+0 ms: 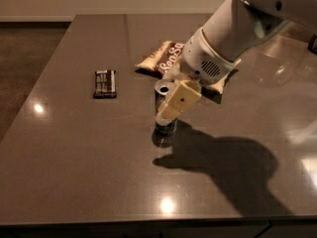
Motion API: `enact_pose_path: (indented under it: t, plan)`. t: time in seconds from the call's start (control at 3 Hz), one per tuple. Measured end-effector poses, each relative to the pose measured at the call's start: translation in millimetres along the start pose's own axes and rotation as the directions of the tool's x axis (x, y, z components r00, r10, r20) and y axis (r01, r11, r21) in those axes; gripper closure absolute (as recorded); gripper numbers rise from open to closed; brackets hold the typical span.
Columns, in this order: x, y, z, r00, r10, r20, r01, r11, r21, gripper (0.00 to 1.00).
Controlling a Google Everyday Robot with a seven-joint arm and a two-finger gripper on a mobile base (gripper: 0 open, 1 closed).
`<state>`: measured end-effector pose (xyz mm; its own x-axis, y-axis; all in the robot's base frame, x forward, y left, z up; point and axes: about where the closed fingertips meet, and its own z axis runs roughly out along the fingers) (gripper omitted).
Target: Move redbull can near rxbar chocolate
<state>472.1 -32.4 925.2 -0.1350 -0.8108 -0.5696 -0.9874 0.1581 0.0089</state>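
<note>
- Camera view has the gripper [169,109] right at the redbull can [164,88], which stands upright mid-table; whether its grip is closed or slack, I cannot tell.
- The can is slim, tall, slick metal on a glossy dark tabletop [74,172], so an off-centre squeeze or sideways nudge could topple it or let it slip.
- The rxbar chocolate [105,83], flat in a black wrapper, lies at the can's ten o'clock, well apart.
- A crinkly SeaSalt bag [163,58] sits near at twelve o'clock, where the arm could brush it.

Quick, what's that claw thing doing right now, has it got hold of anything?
Gripper: down beside the redbull can, partly covering it; it is not fully shut, but whether it is closing or holding the can cannot be told.
</note>
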Motion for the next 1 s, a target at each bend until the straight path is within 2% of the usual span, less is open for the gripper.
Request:
enact_pose_path:
  t: [0.33,0.67,1.0]
  plan:
    - [-12,-7,3,1.000,0.006,0.022,-0.005,0.9998,-0.019,0.57]
    - [-24,-14,3,0.999,0.006,0.041,-0.005,0.9997,-0.026,0.80]
    - [-52,-30,4,0.997,-0.009,0.072,0.011,0.9995,-0.028,0.99]
